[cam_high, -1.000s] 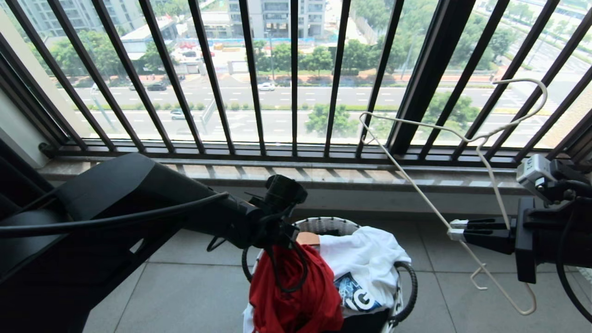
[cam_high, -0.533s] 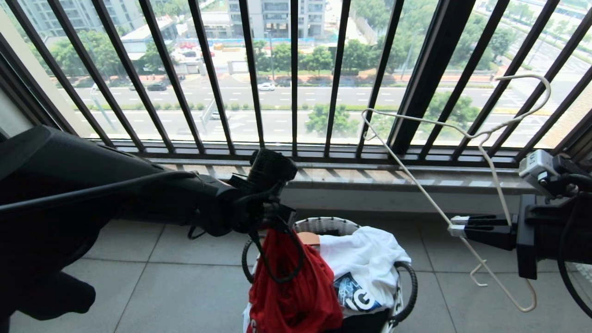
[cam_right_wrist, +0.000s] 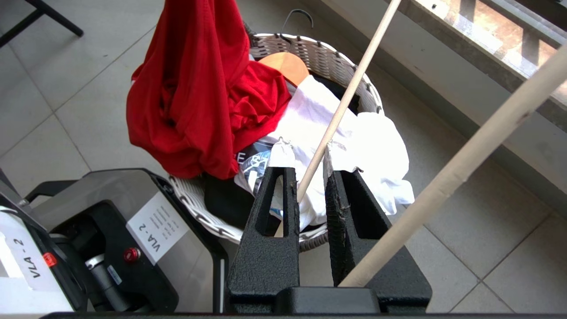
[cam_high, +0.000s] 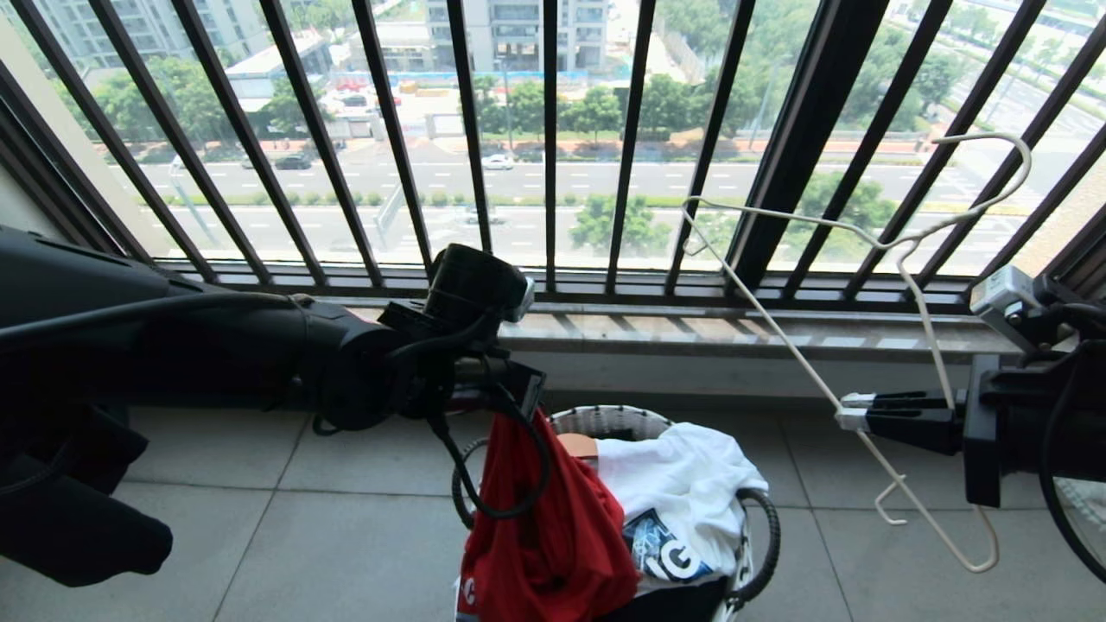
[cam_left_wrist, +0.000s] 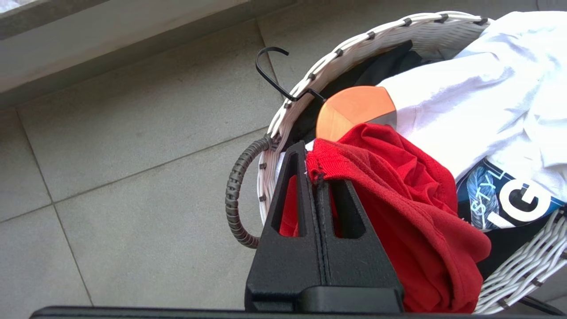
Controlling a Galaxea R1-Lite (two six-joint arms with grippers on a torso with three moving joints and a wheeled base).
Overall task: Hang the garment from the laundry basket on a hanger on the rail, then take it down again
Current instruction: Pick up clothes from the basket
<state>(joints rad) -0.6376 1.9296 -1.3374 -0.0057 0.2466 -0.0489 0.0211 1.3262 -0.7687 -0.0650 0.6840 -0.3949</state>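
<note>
The red garment (cam_high: 553,527) hangs bunched from my left gripper (cam_high: 527,406), which is shut on its collar edge above the laundry basket (cam_high: 605,421). The left wrist view has the closed fingers (cam_left_wrist: 310,177) pinching the red fabric (cam_left_wrist: 398,212) over the basket's white woven rim (cam_left_wrist: 310,79). The garment's lower part still rests in the basket (cam_right_wrist: 319,48). To the right, my right gripper (cam_high: 851,413) is shut on the thin white wire hanger (cam_high: 864,242), held up in the air with its hook towards the window. The rail is out of view.
A white printed garment (cam_high: 683,484), a black shirt (cam_right_wrist: 221,195) and a wooden hanger (cam_high: 577,446) lie in the basket. Dark window bars (cam_high: 553,147) and a stone sill (cam_high: 691,333) stand just behind it. The robot base (cam_right_wrist: 110,230) is beside the basket.
My left arm has risen and drawn back to the left, pulling the red garment higher out of the basket. The right gripper and hanger have lifted slightly.
</note>
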